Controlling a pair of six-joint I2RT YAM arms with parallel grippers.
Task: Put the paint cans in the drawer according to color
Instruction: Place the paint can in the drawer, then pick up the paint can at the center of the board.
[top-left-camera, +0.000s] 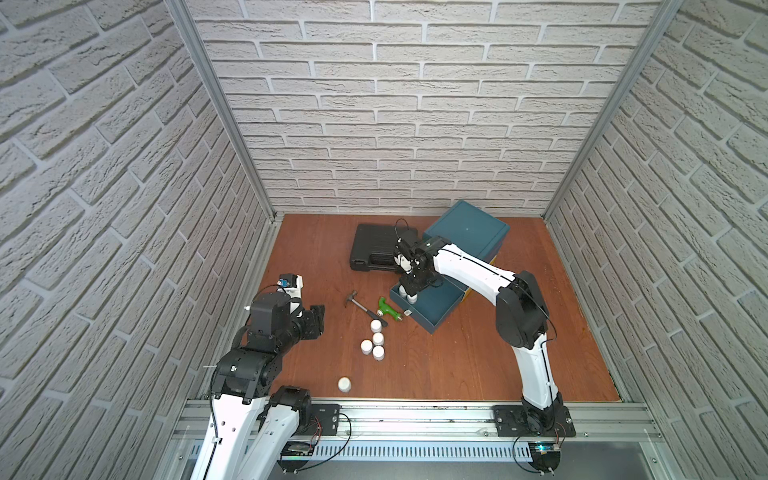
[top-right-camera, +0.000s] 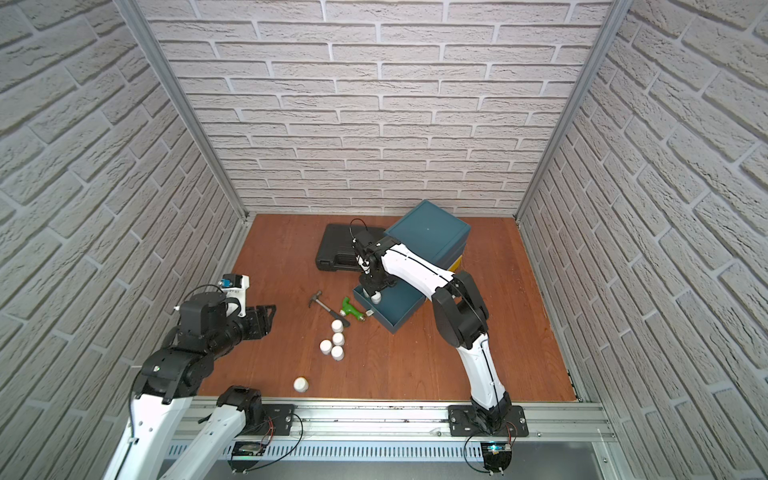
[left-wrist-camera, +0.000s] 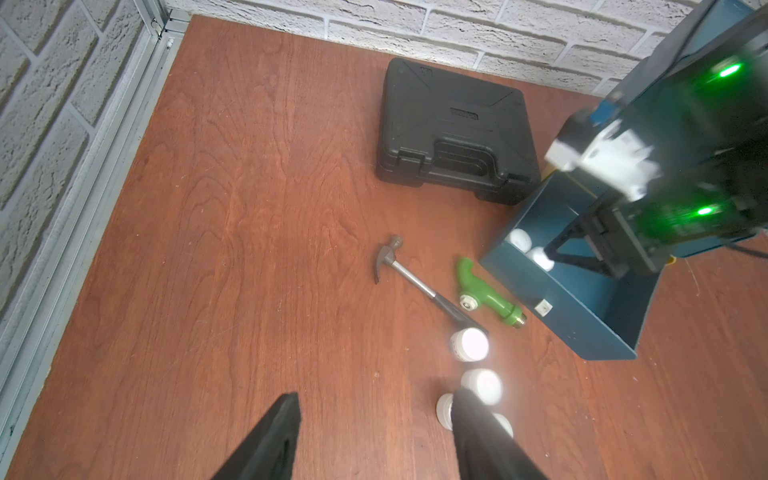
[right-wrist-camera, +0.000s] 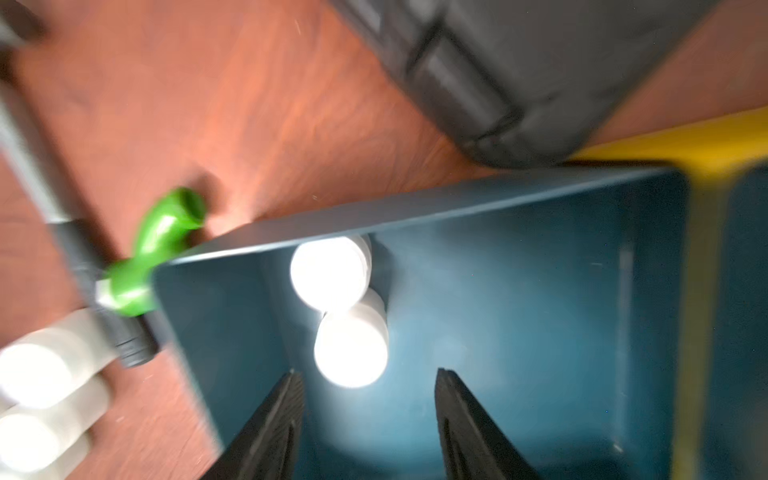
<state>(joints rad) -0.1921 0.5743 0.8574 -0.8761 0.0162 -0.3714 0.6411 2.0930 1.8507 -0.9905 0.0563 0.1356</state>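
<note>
Two white paint cans (right-wrist-camera: 328, 272) (right-wrist-camera: 351, 349) stand side by side in a corner of the open blue drawer (top-left-camera: 436, 305). My right gripper (right-wrist-camera: 368, 374) hovers just above them, open, holding nothing. Several more white paint cans (top-left-camera: 377, 338) stand clustered on the wooden floor in front of the drawer, and a lone one (top-left-camera: 344, 384) is near the front rail. My left gripper (top-left-camera: 318, 320) hangs open and empty at the left, well clear of the cluster. In the left wrist view, its fingers (left-wrist-camera: 461, 399) partly cover the nearest cans (left-wrist-camera: 484, 384).
A hammer (top-left-camera: 365, 305) and a green toy drill (top-left-camera: 388, 309) lie between the can cluster and the drawer. A black tool case (top-left-camera: 376, 247) sits behind them. The drawer belongs to a blue cabinet (top-left-camera: 469, 228) at the back. Brick walls close in three sides.
</note>
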